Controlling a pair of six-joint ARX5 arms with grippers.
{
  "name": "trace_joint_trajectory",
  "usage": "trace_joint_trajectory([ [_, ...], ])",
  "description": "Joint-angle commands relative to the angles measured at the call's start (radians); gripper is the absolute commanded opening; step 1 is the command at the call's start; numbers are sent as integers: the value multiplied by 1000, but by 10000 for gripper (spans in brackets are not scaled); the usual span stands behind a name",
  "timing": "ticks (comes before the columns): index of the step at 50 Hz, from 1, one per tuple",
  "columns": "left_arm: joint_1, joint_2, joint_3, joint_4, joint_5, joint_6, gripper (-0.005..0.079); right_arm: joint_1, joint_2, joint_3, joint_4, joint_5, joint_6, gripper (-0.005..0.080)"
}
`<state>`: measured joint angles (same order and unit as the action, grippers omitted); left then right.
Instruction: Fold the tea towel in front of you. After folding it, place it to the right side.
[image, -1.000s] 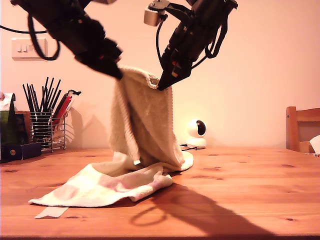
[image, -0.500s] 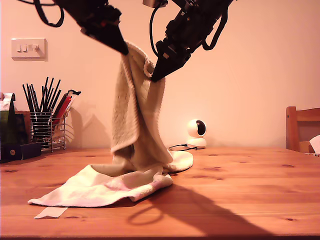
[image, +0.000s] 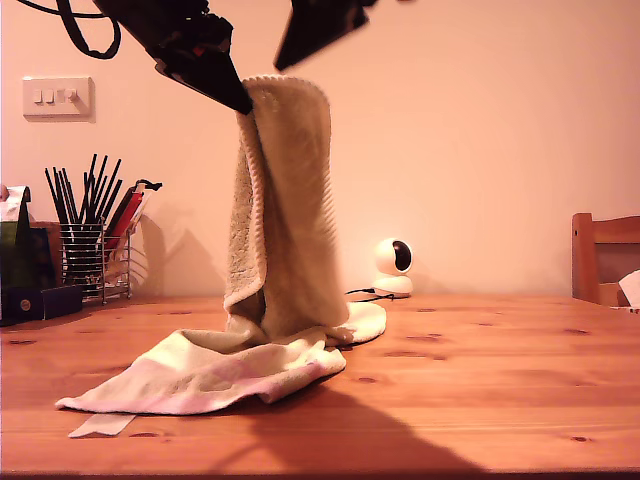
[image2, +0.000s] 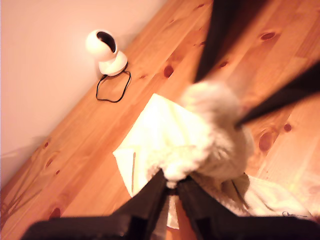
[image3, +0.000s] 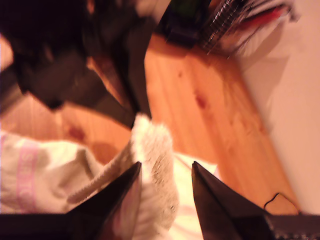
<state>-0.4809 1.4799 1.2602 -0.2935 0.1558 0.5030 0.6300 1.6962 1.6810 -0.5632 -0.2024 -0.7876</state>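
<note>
The cream tea towel (image: 290, 220) hangs in a tall fold from my first gripper (image: 240, 103), which is shut on its top edge. Its lower half lies bunched on the wooden table (image: 480, 380), with a pink stripe (image: 215, 385) showing. In the first wrist view the first gripper (image2: 172, 184) pinches a fluffy bunch of the towel (image2: 210, 130). My second gripper (image: 300, 45) is open near the top of the exterior view, just above the towel and apart from it. In the blurred second wrist view its spread fingers (image3: 117, 197) frame the towel's top (image3: 152, 150).
A wire rack of dark utensils (image: 90, 255) and a dark box (image: 35, 300) stand at the exterior view's left. A small white camera (image: 392, 266) with a cable sits near the wall behind the towel. A wooden chair (image: 603, 255) is at that view's right. A pale scrap (image: 103, 424) lies near the front edge.
My second gripper has let go of the towel's top and risen away. The first gripper has lifted its corner higher, so the towel hangs longer.
</note>
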Motion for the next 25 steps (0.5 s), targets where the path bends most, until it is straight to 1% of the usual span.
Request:
trace_joint_trajectory([
  [1, -2, 12, -8, 6, 1, 3, -23, 8, 19, -10, -4, -1, 6, 324],
  [7, -2, 12, -6, 9, 4, 3, -23, 10, 19, -10, -12, -3, 6, 325],
  [13, -4, 12, 1, 10, 14, 2, -23, 12, 19, -10, -35, -39, 11, 325],
  [18, -5, 13, 1, 25, 13, 3, -23, 24, 19, -8, -41, -54, 61, 325],
  [25, -5, 18, 1, 33, 13, 2, -24, 42, 19, -3, -50, -51, 108, 325],
])
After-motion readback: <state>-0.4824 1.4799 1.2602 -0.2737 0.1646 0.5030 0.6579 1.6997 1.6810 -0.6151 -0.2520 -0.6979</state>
